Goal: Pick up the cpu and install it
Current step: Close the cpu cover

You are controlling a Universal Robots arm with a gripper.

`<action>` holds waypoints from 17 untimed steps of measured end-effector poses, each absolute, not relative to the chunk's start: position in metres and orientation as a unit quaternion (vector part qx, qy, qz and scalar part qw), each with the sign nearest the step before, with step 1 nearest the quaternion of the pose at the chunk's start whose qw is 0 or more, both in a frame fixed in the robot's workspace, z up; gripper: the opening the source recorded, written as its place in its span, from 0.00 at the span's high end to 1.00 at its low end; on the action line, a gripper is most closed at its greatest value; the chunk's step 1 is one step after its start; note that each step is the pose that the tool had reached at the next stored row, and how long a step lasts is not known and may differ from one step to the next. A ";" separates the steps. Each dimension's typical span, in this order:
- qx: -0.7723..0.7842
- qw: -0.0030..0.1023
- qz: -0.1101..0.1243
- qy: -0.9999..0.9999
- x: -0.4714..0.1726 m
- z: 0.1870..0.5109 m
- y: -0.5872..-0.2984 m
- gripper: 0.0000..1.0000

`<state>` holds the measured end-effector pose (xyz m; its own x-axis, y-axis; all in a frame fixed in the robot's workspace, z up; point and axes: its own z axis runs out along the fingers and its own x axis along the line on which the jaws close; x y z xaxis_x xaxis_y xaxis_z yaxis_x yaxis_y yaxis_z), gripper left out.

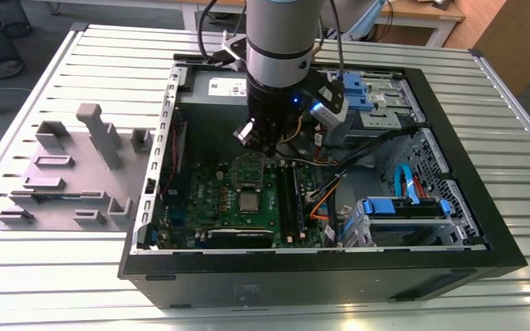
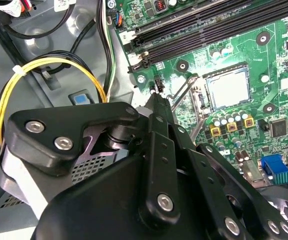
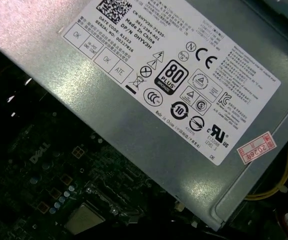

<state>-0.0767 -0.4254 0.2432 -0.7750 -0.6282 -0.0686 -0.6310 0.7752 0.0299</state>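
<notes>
The cpu [image 1: 248,201], a small square chip with a silvery top, lies flat in the socket on the green motherboard [image 1: 212,200] inside the open computer case. It also appears in both wrist views, as the cpu [image 2: 227,87] and the cpu [image 3: 84,218]. The dark socket frame [image 1: 249,168] stands tilted up just behind it. My gripper [image 1: 254,143] hangs above the board, behind the socket and apart from the chip. In the second wrist view the gripper [image 2: 156,98] looks shut, with nothing between its black fingers.
The grey power-supply box [image 3: 149,95] sits at the case's back. Memory slots [image 2: 209,27] and yellow and black cables [image 2: 59,62] run beside the socket. Blue drive bays [image 1: 403,207] fill the case on the exterior view's right. Lilac-grey holder blocks [image 1: 72,172] stand on the slatted table [image 1: 53,276].
</notes>
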 end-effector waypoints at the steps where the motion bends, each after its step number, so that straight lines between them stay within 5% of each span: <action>1: -0.334 0.027 0.026 0.942 -0.077 0.243 -0.425 0.89; 17: -0.335 0.027 0.025 0.942 -0.077 0.246 -0.428 0.89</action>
